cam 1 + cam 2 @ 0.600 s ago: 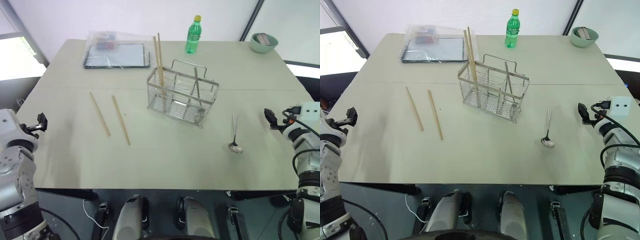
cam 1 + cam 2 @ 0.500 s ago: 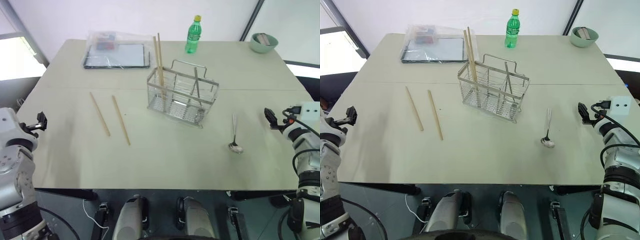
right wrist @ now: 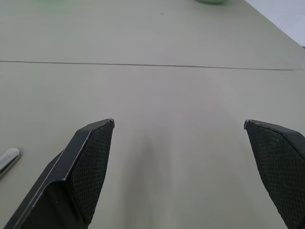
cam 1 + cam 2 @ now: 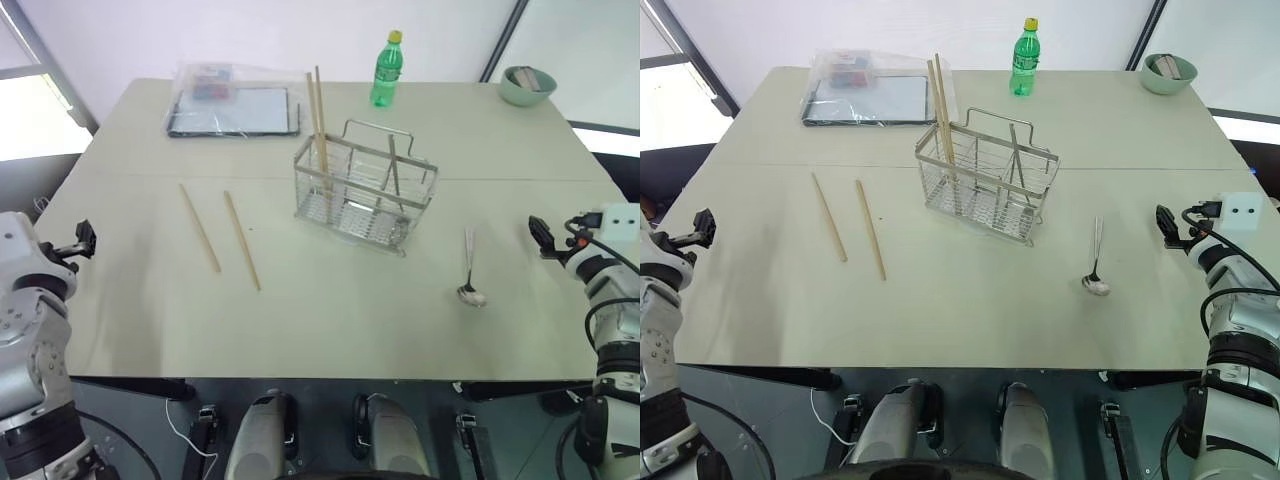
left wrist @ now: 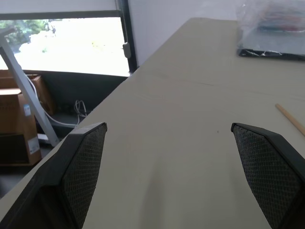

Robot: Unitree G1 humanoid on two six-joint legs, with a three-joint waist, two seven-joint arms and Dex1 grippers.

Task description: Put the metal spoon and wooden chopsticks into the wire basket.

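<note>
While nothing on the table has shifted in the last half second, both end effectors hang wide open and empty: left end effector, right end effector. Metal spoon and two wooden chopsticks lie outside the wire basket; two more stand inside.

A pale beige table stands before a white wall. Beyond the left pincer, a bright window sits above cardboard boxes.
</note>
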